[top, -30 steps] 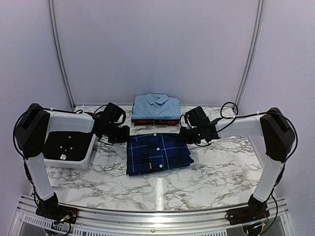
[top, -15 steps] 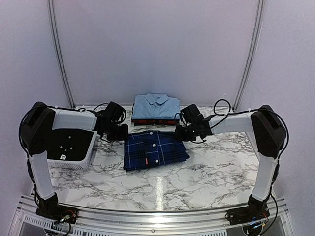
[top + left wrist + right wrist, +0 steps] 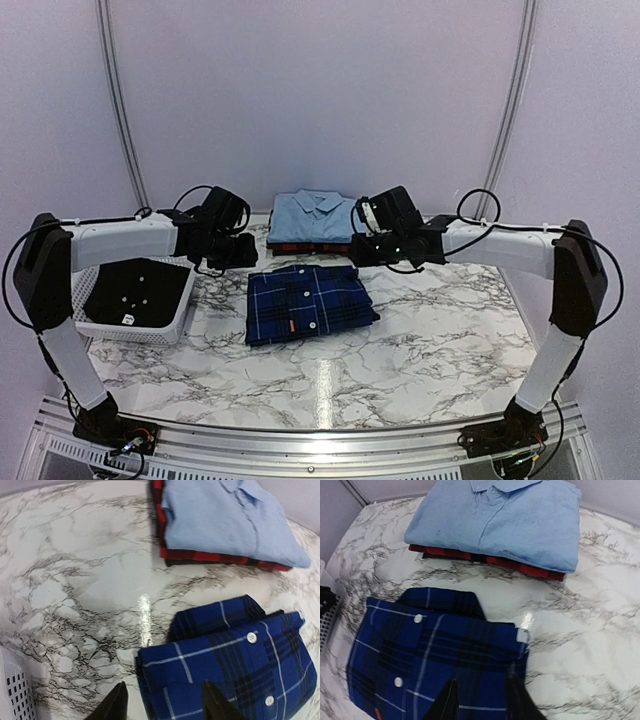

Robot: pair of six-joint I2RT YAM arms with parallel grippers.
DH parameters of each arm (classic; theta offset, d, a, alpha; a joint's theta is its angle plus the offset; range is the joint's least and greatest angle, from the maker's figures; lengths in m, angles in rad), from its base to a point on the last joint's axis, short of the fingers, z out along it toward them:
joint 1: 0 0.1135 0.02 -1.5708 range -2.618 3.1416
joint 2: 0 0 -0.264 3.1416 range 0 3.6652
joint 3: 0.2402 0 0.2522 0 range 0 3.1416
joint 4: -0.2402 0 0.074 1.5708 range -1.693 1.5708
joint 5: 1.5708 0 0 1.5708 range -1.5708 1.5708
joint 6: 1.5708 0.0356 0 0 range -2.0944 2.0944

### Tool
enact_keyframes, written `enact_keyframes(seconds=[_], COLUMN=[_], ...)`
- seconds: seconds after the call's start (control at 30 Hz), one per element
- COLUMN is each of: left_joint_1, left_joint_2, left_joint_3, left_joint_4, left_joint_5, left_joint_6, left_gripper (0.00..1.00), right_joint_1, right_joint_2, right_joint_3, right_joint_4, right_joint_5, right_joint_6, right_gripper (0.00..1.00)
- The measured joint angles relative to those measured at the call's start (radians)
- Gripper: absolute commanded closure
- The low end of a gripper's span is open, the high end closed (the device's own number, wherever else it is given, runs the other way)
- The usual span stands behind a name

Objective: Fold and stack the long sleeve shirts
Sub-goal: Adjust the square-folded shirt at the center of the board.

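The marbled tabletop is carrying everything you are working with. You are holding both arms stretched out over it, reaching inward from the two sides. The left arm is running almost level from its raised elbow above the white basket, and the right arm is mirroring it from the other side. Their wrists are hanging over the strip of bare marble between the shirts.

The navy plaid shirt is lying folded and flat in the middle of the tabletop, collar toward the far side, white buttons facing up. Just behind it, with a narrow gap of marble between, the light blue shirt is sitting folded on top of the red-and-black plaid shirt, whose edge is peeking out beneath.

You are keeping the left gripper spread wide above the navy shirt's far left corner, gripping nothing. The right gripper is hovering over the shirt's far right edge with its fingers parted less widely, and it is gripping nothing either; the cloth is lying loose below both.
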Motion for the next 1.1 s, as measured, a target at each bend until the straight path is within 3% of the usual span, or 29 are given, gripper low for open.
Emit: enact_keyframes(seconds=[0.07,0.17,0.3,0.47,0.6,0.7,0.93,1.1], left_joint_1=[-0.031,-0.077,-0.132,-0.148,-0.145,-0.143,-0.144,-0.17], left_joint_2=[-0.023,-0.026,0.008,0.102,0.154,0.165,0.165,0.177], left_joint_3=[0.0,0.0,0.0,0.002,0.002,0.002,0.009,0.061], left_joint_4=[0.001,0.002,0.014,0.043,0.051,0.058,0.06,0.062], left_joint_5=[0.017,0.054,0.109,0.159,0.177,0.181,0.187,0.188], left_joint_6=[-0.007,-0.028,-0.058,-0.094,-0.106,-0.107,-0.106,-0.108], left_gripper=[0.65,0.74,0.77,0.78,0.78,0.78,0.79,0.79], right_joint_1=[0.046,0.106,0.121,0.104,0.106,0.107,0.045,-0.032], right_joint_2=[-0.018,-0.014,0.072,0.247,0.256,0.232,0.124,0.138], right_joint_3=[-0.011,-0.053,-0.068,-0.028,-0.015,-0.025,0.009,0.05], right_joint_4=[0.003,0.018,0.029,0.04,0.055,0.036,-0.013,-0.01], right_joint_5=[-0.006,-0.04,-0.089,-0.107,-0.103,-0.092,-0.079,-0.082], right_joint_6=[-0.008,-0.015,-0.03,-0.053,-0.055,-0.054,-0.061,-0.073], right_gripper=[0.76,0.75,0.58,0.47,0.41,0.42,0.56,0.54])
